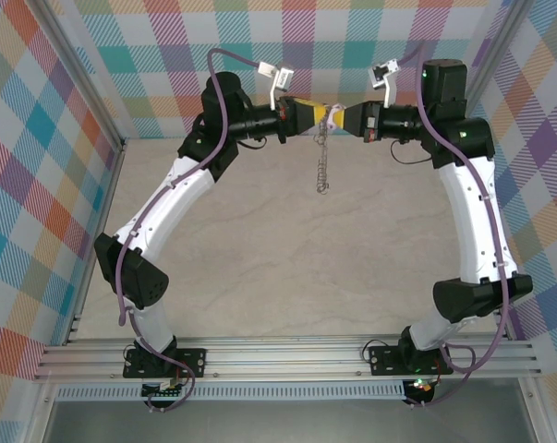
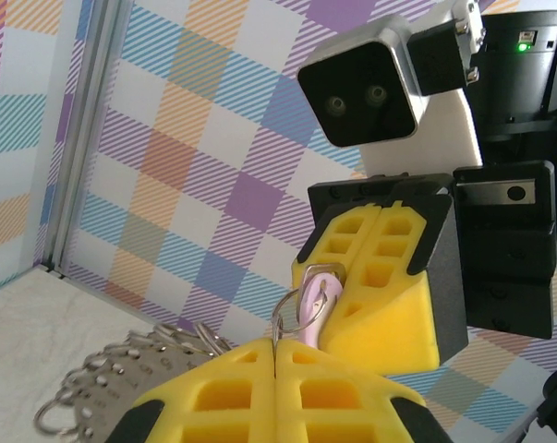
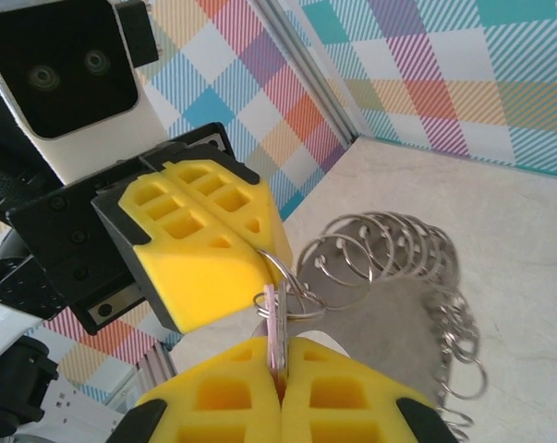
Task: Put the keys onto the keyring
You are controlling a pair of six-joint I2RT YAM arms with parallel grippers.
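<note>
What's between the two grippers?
The lilac-headed key, clamped in the right gripper, and a ring of the keyring in the left gripper; both wrist views.

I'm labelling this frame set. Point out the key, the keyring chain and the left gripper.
key [image 3: 272, 330]: right wrist view, on its lilac head, seen edge-on.
keyring chain [image 2: 110, 380]: left wrist view, on the grey links.
left gripper [image 3: 260, 242]: right wrist view, between its yellow fingertips.
</note>
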